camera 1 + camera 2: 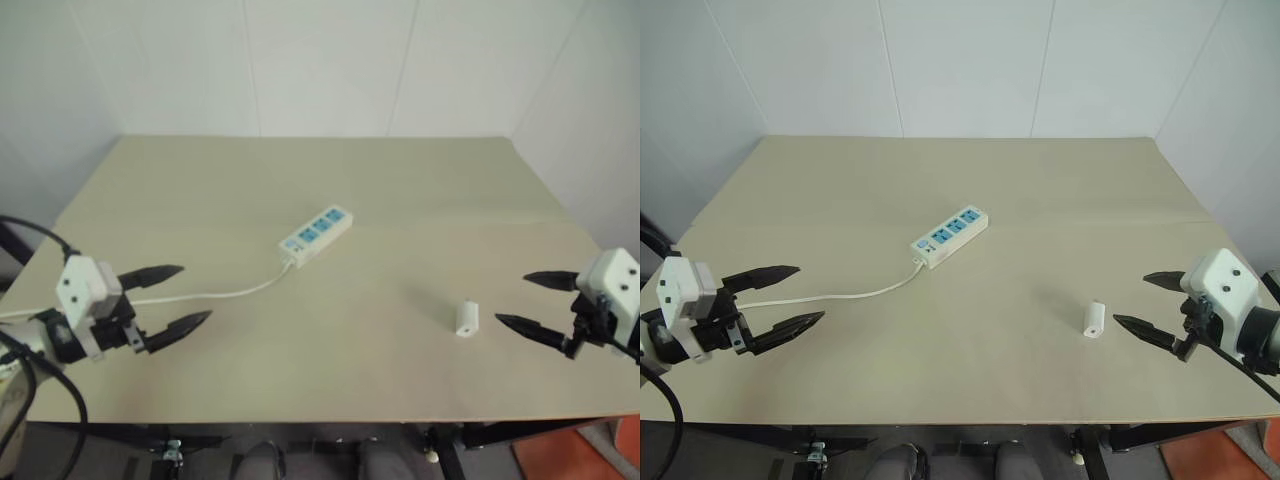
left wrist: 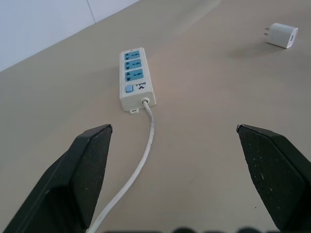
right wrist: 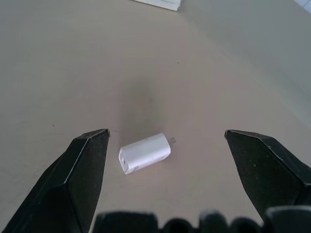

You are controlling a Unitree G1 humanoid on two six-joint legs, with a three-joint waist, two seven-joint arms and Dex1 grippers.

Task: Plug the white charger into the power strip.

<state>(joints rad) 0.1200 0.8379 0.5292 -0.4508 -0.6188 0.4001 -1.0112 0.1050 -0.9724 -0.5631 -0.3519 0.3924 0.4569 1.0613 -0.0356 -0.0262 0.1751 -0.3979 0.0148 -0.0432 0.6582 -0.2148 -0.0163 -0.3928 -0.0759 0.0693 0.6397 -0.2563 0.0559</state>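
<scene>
The small white rectangular plastic charger (image 1: 466, 318) lay flat on the beige wooden table (image 1: 330, 180), well apart from the long flat white power strip with three blue socket panels (image 1: 316, 234), toward the robot's right and nearer its edge of the table. The right gripper (image 1: 535, 303) hovered just beside the charger on the side away from the strip, its black jaws spread wide and empty, pointing at the charger. In the right wrist view the charger (image 3: 144, 153) sat between the jaws' lines, its long axis slanted across them, metal prongs facing away from the camera. The left gripper (image 1: 172, 298), jaws also wide open and holding nothing, hung near the strip's thin white cord (image 1: 225, 293), far from the charger. The right arm was clearly the nearer one for the pickup.
</scene>
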